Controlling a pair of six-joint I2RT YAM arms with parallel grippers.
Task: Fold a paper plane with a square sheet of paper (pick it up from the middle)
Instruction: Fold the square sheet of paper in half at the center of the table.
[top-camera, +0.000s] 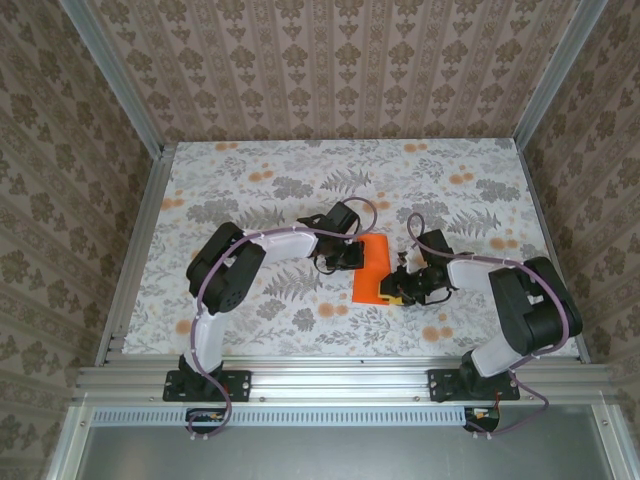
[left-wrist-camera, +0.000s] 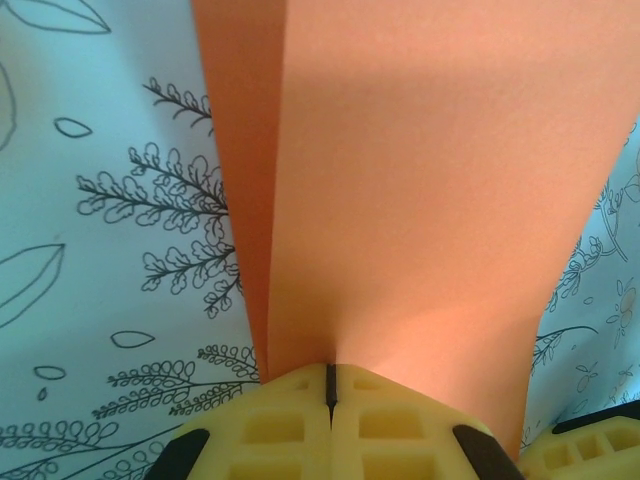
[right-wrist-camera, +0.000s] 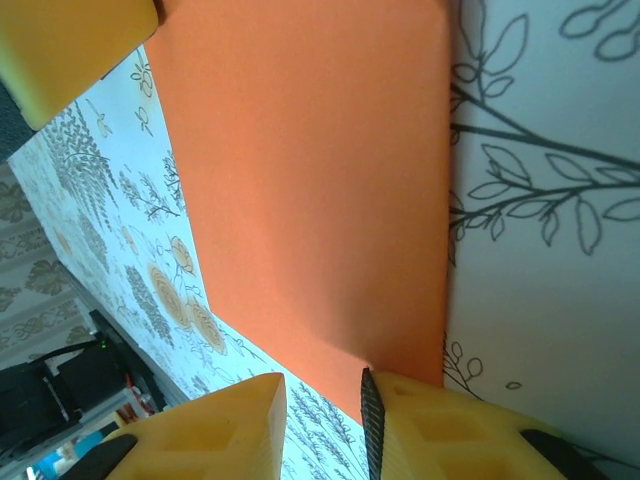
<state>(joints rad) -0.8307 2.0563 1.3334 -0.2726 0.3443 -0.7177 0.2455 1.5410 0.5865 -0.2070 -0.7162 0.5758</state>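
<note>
The square sheet of paper (top-camera: 374, 268) is bright orange and lies mid-table as a narrow upright rectangle, doubled over. In the left wrist view two layers of the sheet (left-wrist-camera: 420, 200) rise from the cloth and meet at my left gripper (left-wrist-camera: 330, 372), which is shut on the sheet's left edge. My left gripper (top-camera: 350, 257) sits at the sheet's left side. My right gripper (top-camera: 401, 285) is at its lower right corner. In the right wrist view my right gripper (right-wrist-camera: 322, 385) is open, one finger (right-wrist-camera: 450, 420) resting on the sheet (right-wrist-camera: 310, 180). No paper plane is in view.
A floral tablecloth (top-camera: 250, 190) covers the table inside an aluminium frame (top-camera: 340, 380), with patterned walls on three sides. The left gripper's yellow finger (right-wrist-camera: 70, 40) shows at the sheet's far end in the right wrist view.
</note>
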